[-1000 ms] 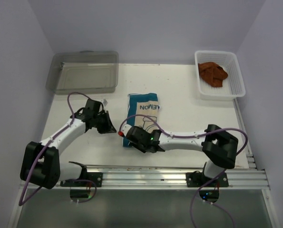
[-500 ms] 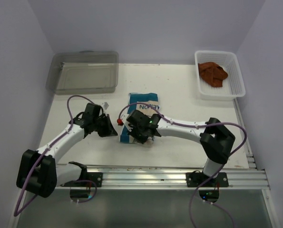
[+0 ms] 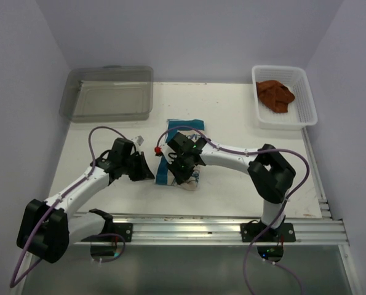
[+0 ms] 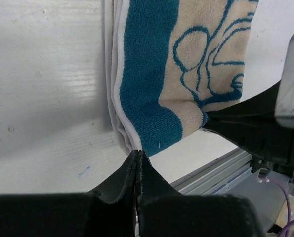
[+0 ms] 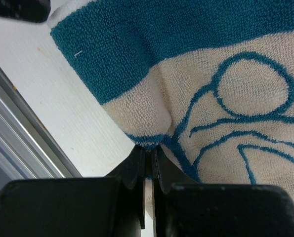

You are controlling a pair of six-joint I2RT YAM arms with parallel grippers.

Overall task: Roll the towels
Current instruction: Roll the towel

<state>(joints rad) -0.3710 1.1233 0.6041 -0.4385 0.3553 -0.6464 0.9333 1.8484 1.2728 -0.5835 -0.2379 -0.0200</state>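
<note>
Right wrist: tool [image 5: 147,149] tight on towel [image 5: 235,94]

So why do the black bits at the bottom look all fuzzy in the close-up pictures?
Left wrist view: the left gripper sits very close to the lens, so it blurs, while the towel is sharp. Right wrist view: same, the right gripper is soft and dark, the towel's loops crisp. Top view: evenly lit, only faint shadows.
</note>
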